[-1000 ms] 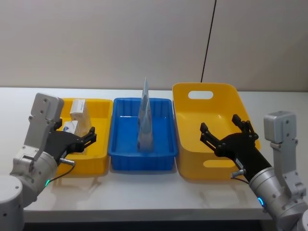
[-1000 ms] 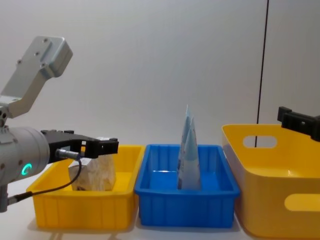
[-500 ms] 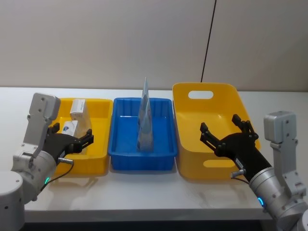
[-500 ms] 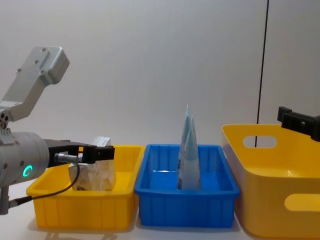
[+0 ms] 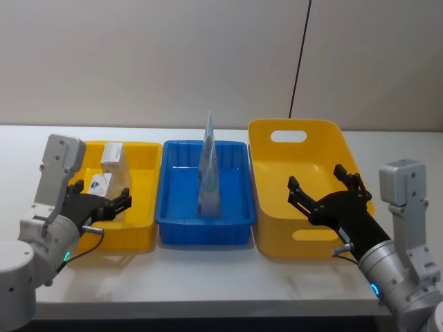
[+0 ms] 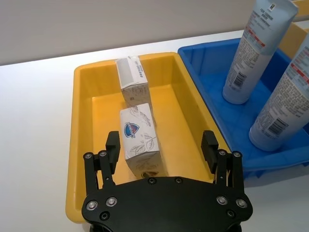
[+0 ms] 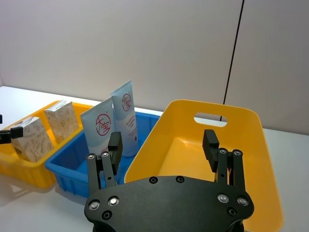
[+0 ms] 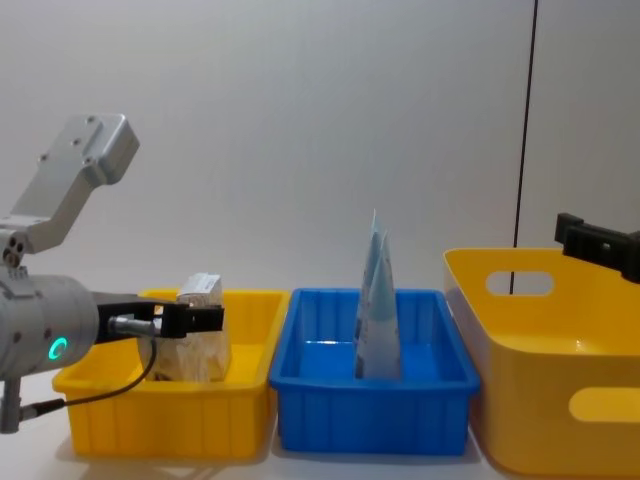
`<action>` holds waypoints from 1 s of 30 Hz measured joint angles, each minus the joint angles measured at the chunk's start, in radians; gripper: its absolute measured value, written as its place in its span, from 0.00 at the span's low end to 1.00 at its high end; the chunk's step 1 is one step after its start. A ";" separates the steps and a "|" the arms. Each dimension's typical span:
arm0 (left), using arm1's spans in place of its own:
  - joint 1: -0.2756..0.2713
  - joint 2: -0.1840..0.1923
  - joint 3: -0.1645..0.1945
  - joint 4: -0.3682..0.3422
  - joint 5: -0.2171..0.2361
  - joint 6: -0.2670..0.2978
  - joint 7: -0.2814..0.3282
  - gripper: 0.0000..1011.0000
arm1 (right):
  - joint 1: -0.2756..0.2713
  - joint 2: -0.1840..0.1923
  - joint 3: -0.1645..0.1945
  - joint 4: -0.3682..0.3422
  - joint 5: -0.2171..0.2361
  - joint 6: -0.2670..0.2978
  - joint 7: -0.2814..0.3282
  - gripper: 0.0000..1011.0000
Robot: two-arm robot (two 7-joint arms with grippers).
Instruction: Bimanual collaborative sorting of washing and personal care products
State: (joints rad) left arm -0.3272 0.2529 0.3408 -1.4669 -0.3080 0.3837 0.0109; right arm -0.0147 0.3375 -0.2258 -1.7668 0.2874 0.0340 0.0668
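Note:
Two boxy marbled-print packs lie in the small yellow bin [image 5: 147,148] on the left: the far pack [image 5: 113,155] [image 6: 131,79] and the near pack [image 5: 103,183] [image 6: 140,141]. My left gripper [image 5: 114,205] [image 6: 161,142] hovers open at the bin's near end, fingers either side of the near pack and above it, holding nothing. Two pale blue tapering tubes [image 5: 210,173] [image 7: 126,115] stand upright in the blue bin [image 5: 204,232]. Over the near edge of the large yellow basket [image 5: 277,173], my right gripper [image 5: 322,190] [image 7: 162,140] hangs open and empty.
The three containers stand side by side across the white table [image 5: 208,277]: small yellow bin, blue bin, large yellow basket with handle cut-outs. A dark panel seam runs down the wall behind the basket. A strip of bare table lies in front of the bins.
My left gripper has shifted slightly left and lower, still at the near end of the small yellow bin. The right arm and all packs are still.

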 joint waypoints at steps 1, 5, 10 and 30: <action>-0.002 -0.001 -0.001 0.004 0.000 0.000 -0.001 0.99 | 0.000 0.000 0.000 0.000 0.000 0.000 0.000 0.99; -0.012 -0.007 -0.003 0.027 0.002 -0.006 -0.006 0.99 | 0.000 0.000 0.000 0.000 0.000 0.000 0.000 0.99; -0.026 -0.014 -0.005 0.057 0.010 -0.013 -0.008 0.99 | 0.000 0.000 0.000 0.000 0.000 0.000 0.000 0.99; -0.063 -0.040 -0.011 0.158 0.037 -0.039 -0.006 0.99 | 0.000 0.000 0.000 0.000 0.000 0.000 0.000 0.99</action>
State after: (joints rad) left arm -0.3900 0.2129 0.3294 -1.3093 -0.2714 0.3449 0.0051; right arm -0.0147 0.3375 -0.2258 -1.7668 0.2874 0.0340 0.0668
